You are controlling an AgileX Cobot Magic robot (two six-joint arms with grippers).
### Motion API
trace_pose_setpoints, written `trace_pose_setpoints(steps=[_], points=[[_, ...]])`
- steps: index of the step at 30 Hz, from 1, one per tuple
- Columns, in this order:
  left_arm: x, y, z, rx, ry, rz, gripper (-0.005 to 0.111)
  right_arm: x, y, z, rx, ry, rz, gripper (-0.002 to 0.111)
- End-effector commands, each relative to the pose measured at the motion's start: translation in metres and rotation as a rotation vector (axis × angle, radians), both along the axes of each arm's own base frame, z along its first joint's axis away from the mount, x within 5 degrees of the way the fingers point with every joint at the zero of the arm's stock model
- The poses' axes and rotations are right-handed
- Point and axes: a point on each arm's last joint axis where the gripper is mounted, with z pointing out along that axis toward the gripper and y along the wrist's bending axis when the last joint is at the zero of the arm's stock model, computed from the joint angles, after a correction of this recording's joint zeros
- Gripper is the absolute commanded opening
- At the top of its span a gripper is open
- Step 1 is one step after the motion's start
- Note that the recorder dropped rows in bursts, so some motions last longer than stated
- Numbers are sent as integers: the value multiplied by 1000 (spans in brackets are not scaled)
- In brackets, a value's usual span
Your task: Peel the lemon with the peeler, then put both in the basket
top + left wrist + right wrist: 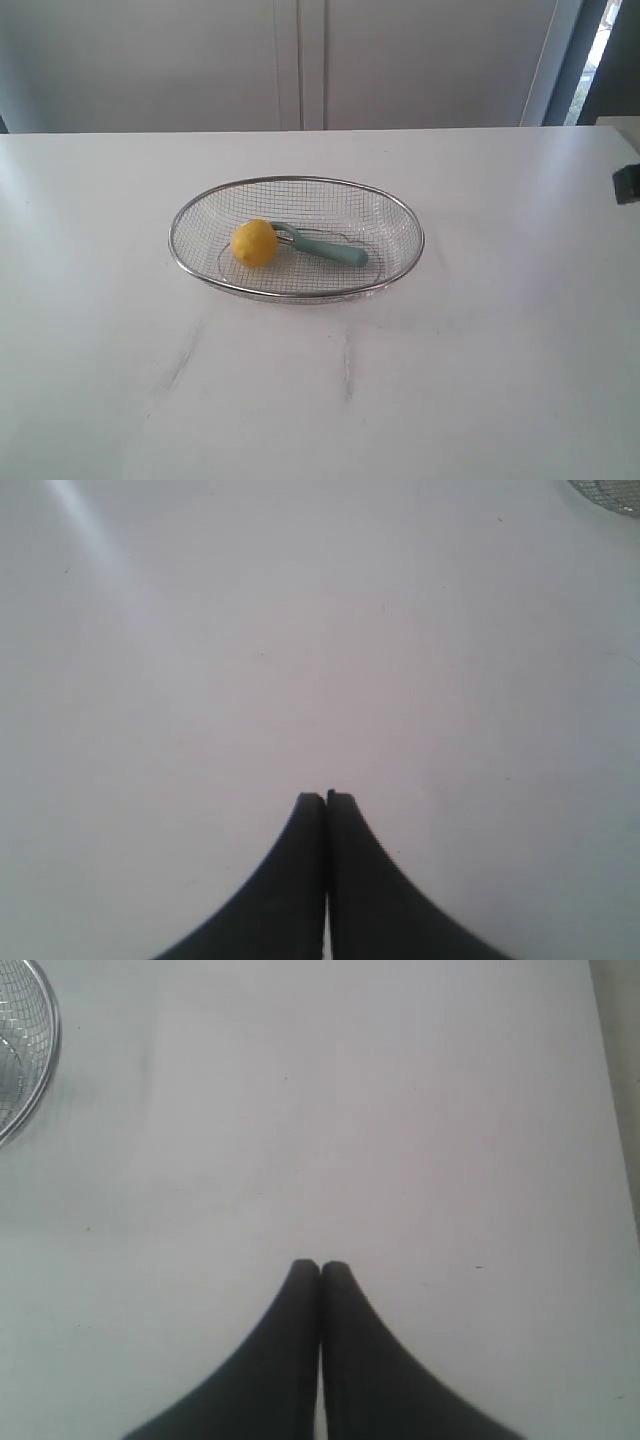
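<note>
Yellow lemon (pixel 254 242) looks firm, rollable: pinch its middle; the light peeler (pixel 330 248), by its handle. Left hand (pixel 326 798) and right hand (pixel 320 1266) are pressed together, empty

A wide, flat white matte tabletop (pixel 480 380) fills most of the exterior view, evenly lit by soft daylight, with a few faint grey scuff marks (pixel 347 365) near its front. Behind it stands a pale grey panelled wall (pixel 150 60) — smooth, split by narrow vertical seams (pixel 300 60). At the upper right a slanted white frame (pixel 552 60) borders a dark strip with a bright sliver of window (pixel 603 40).
</note>
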Motion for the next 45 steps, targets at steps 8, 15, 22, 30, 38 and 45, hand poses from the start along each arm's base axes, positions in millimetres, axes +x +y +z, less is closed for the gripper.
trace_pose_setpoints(steps=[8,15,22,30,38,45], points=[[-1,0,-4,-3,13,-4,0,-79,-7,-35,-9,-335,57,0],[-1,0,-4,-3,13,-4,0,-112,-9,-55,31,-405,47,0],[-1,0,-4,-3,13,-4,0,-139,-12,-70,67,-521,29,0],[-1,0,-4,-3,13,-4,0,-158,-16,-84,64,-671,-47,0],[-1,0,-4,-3,13,-4,0,-163,-25,-94,-11,-658,-261,0],[-1,0,-4,-3,13,-4,0,-163,-26,-94,-18,-658,-282,0]])
